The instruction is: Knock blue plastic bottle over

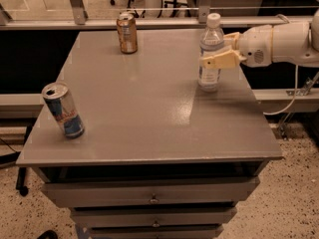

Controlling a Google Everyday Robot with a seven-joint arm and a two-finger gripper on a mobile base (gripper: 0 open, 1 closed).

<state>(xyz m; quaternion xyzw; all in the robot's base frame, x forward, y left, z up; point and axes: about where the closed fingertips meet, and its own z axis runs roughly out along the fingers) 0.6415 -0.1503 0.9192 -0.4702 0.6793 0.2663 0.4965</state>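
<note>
The blue plastic bottle [211, 36] stands upright at the right side of the grey table [149, 108]; it is clear with a white cap and a white-and-blue label. My gripper [215, 50] reaches in from the right on a white arm. It is partly open and closing. Its near cream finger [222, 59] lies across the front of the bottle at label height, touching or nearly touching it. The far finger [232, 36] shows just behind the bottle's shoulder.
A silver-blue drink can [63, 109] stands near the table's left front edge. A bronze can [127, 32] stands at the back, left of centre. The table's right edge is close to the bottle. Drawers [152, 195] sit below the top.
</note>
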